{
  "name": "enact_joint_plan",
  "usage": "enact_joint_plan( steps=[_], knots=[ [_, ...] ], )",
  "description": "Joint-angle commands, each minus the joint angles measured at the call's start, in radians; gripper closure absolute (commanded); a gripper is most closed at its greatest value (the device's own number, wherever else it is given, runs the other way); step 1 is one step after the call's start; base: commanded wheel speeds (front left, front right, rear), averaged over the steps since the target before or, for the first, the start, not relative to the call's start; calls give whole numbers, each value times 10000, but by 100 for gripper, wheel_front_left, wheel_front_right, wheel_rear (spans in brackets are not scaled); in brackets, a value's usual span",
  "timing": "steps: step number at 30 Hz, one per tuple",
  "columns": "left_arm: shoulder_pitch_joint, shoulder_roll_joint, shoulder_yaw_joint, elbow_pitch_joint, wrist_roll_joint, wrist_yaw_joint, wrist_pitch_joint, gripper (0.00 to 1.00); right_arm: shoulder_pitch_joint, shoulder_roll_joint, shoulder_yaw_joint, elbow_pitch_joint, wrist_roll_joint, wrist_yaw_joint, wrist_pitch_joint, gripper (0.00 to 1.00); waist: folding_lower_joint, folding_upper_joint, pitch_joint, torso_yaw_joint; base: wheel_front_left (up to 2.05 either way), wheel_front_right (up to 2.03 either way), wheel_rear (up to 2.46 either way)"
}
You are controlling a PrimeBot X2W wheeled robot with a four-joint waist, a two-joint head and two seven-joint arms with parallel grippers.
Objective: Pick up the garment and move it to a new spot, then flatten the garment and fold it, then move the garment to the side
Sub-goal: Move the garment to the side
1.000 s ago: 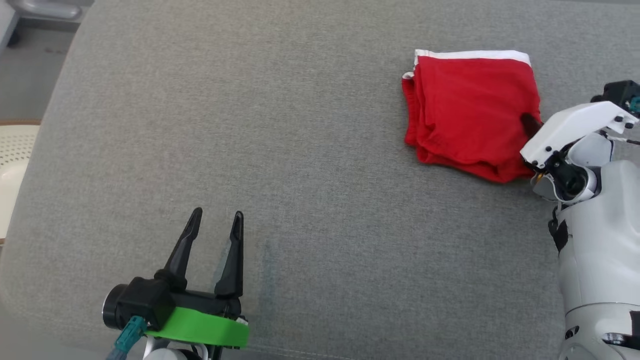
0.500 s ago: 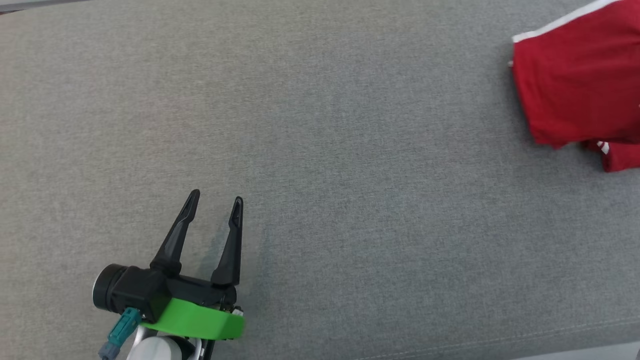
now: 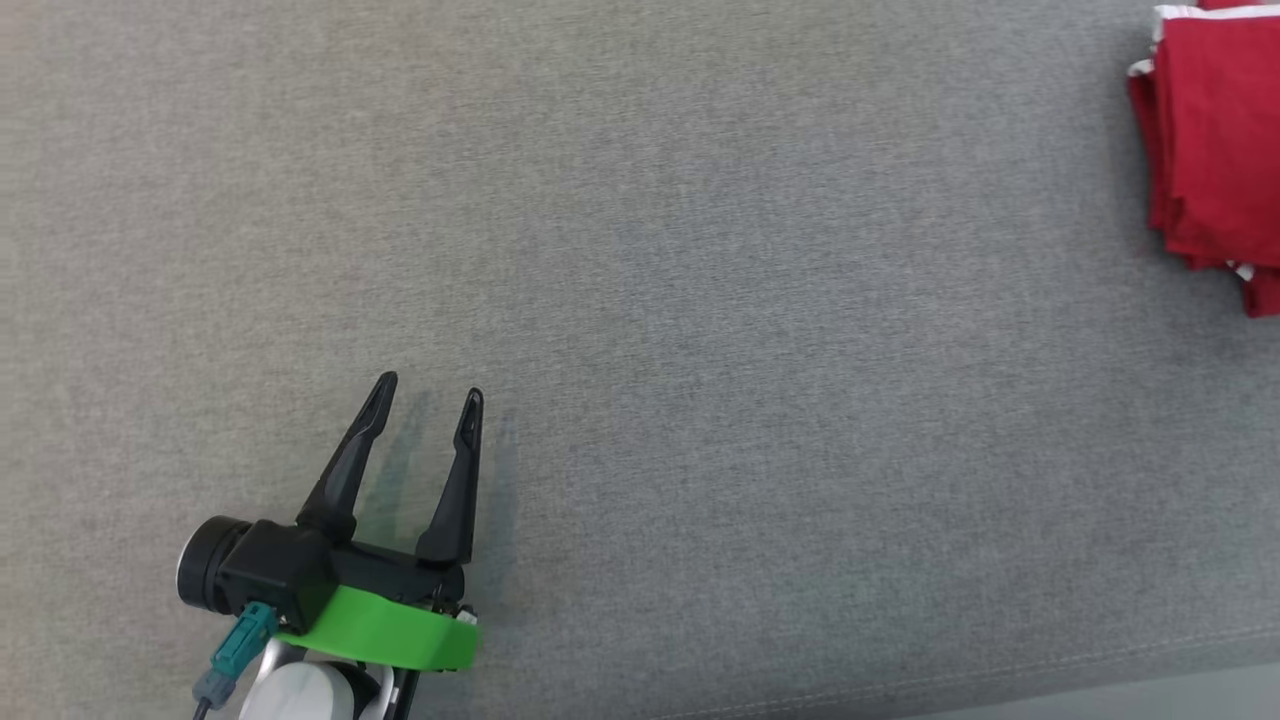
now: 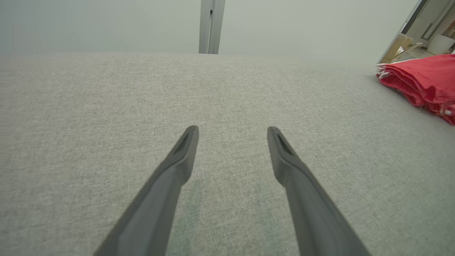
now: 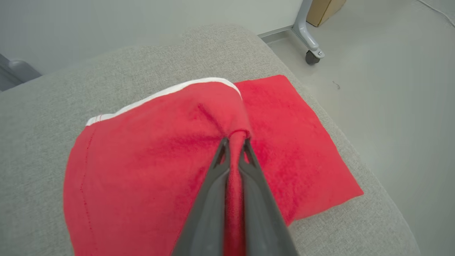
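The grey cushion [image 3: 700, 300] is lying bare across most of the head view, its front edge showing at lower right. The red, white-trimmed garment [image 3: 1215, 130] is sitting at the upper right, with the right pincer [image 5: 235, 141] clamping a fold. The left pincer [image 3: 429, 389] is gaping empty at lower left.

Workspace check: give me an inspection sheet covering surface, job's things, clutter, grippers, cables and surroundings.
Surface: grey fabric cushion, smooth.
Job's things: red garment, white-trimmed, lying in layers near the cushion's corner.
Clutter: nothing seen.
Grippers: left gripper open over bare cushion; right gripper shut on a pinch of the garment.
Cables: teal plug and lead at the left wrist.
Surroundings: pale floor, castor, cardboard box.
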Motion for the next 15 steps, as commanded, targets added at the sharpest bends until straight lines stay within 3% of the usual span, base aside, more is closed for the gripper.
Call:
enact_joint_plan(
  steps=[1, 3, 5, 15],
  knots=[
    [-66, 9, 57, 30, -90, -28, -26, 0, -55, -94, -54, 141, -263, -13, -203, 100, -1, 0, 78, 244, 0, 0, 0],
    [-22, -40, 91, 34, -106, -28, -28, 0, 33, -224, -92, 343, -649, -13, -432, 99, -1, 0, 49, 320, 0, 0, 0],
    [21, -85, 103, 56, -114, -28, -28, 0, 131, -303, -177, 583, -1077, -14, -546, 0, -1, 0, 0, 368, 0, 0, 0],
    [268, -244, 162, 356, -121, -28, -26, 0, 554, -538, -235, 1067, -2073, -14, -449, 0, -1, 0, -662, 351, 0, 0, 0]
  ],
)
